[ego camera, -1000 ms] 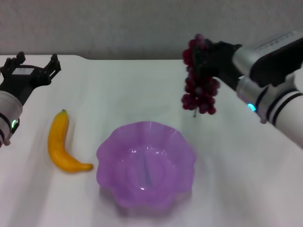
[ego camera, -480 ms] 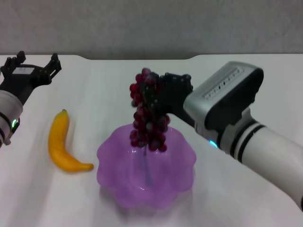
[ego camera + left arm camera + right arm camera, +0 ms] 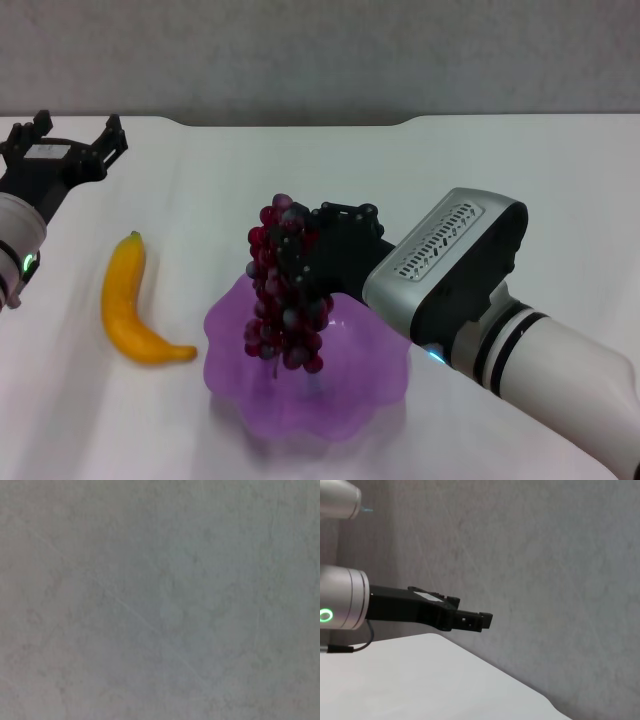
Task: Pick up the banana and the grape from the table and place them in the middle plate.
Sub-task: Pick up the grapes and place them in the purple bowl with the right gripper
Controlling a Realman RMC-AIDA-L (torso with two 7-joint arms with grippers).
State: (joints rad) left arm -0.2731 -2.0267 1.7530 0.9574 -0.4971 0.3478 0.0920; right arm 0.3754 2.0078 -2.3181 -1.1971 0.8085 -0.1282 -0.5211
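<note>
My right gripper (image 3: 300,245) is shut on the top of the grape (image 3: 282,295), a dark red and purple bunch that hangs over the middle plate (image 3: 370,390); its lower end reaches into the plate's left half. The plate is translucent purple with a wavy rim and stands at the front centre of the table (image 3: 300,180). The banana (image 3: 128,303), yellow-orange with a greenish tip, lies on the table just left of the plate. My left gripper (image 3: 68,135) is open and empty at the far left rear, behind the banana; it also shows in the right wrist view (image 3: 470,620).
A grey wall (image 3: 320,55) runs behind the table's notched rear edge. The left wrist view shows only that wall (image 3: 160,600). My right arm (image 3: 500,320) crosses the table's right front part.
My right gripper has carried the grape from the right rear leftward and down, to hang over the plate. The left arm and the banana have not moved.
</note>
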